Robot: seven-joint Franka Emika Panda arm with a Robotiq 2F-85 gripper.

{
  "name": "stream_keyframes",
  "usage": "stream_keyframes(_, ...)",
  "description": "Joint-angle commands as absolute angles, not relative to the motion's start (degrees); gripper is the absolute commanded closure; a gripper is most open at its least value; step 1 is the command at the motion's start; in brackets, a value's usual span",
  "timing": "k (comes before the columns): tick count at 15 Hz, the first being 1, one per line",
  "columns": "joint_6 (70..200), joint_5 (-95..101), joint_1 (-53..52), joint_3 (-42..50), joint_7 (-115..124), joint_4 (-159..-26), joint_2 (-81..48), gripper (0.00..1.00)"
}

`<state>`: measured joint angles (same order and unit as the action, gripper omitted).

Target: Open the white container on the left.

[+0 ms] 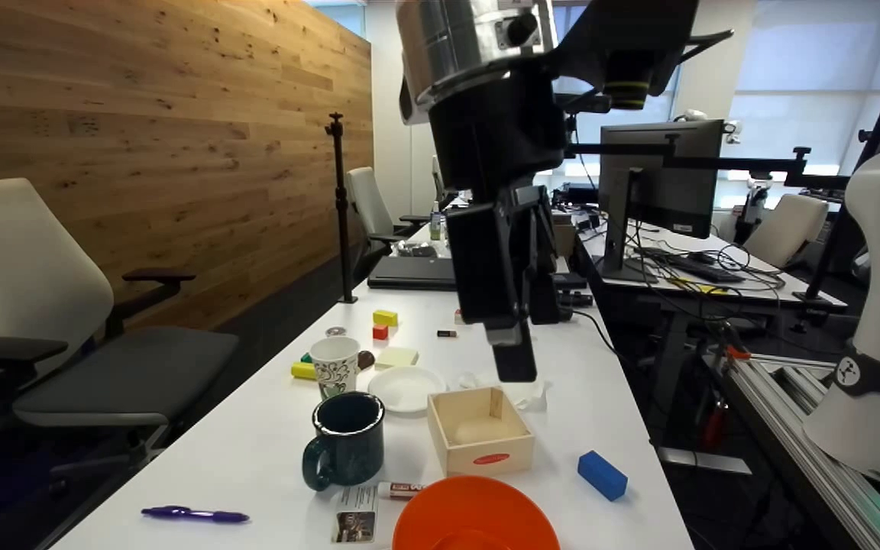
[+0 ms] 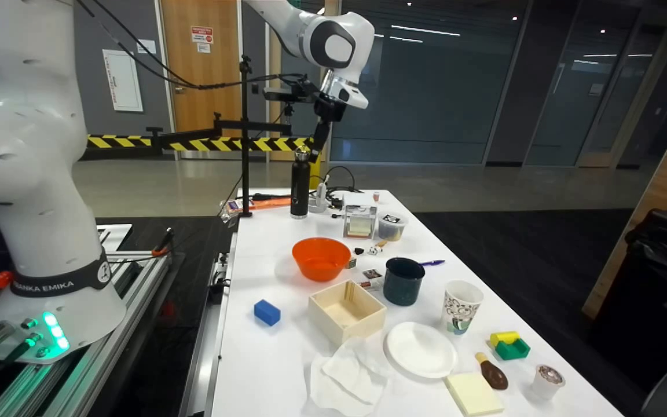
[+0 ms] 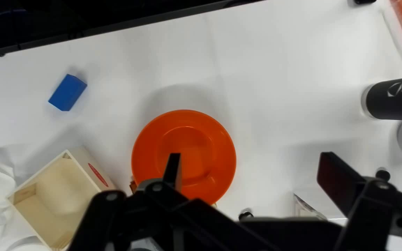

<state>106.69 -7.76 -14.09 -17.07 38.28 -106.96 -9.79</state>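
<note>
Above the white desk (image 1: 257, 451), near a wooden wall (image 1: 173, 137), hanging with jaws spread apart. Only in an exterior view, can see the white container (image 2: 391, 227) just beside a clear box (image 2: 360, 217).

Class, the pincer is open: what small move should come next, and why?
Probably shift the raised, open pincer slightly towards the pale object beside the black bottle, perhaps the thing to open, though that's unclear. The pincer looks empty; in the wrist view one fingertip overlaps the orange bowl, so descending here seems unwise.
</note>
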Motion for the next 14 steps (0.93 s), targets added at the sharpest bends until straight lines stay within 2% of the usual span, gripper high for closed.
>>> stream_keyframes(1, 107.27, -7.99, -15.96, -15.51, 38.13, -106.07, -10.74, 0.00)
stream_keyframes(6, 107.28, -6.94, -16.65, -15.10, 38.73, -104.71, -11.91, 0.00)
stream_keyframes(14, 120.12, 1.04, -18.80, -12.65, 36.03, -103.92, -19.21, 0.00)
